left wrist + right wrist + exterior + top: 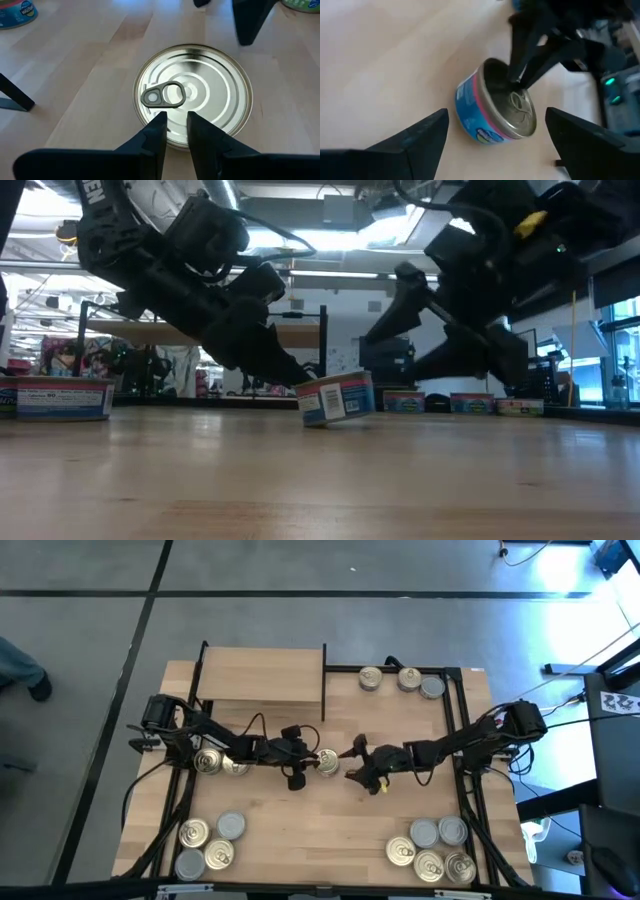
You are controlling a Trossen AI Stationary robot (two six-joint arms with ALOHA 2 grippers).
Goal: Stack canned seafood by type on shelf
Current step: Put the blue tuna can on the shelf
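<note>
light wood tabletop (320,830): carries all | light wood shelf with thin black frame (262,680): far left, bare | right gripper (492,135): fingers spread wide, just beside tin | left gripper (176,127): narrowed fingers pinching tin's rim | blue-labelled round tin with gold pull-tab top (192,92): table centre, tilted, one edge lifted

One camera looks straight down on the whole table; one sits level at tabletop height. Both wrist cameras look closely past their fingers at the same small round pull-tab tin (194,95), just ahead of the left gripper (176,125).
</note>
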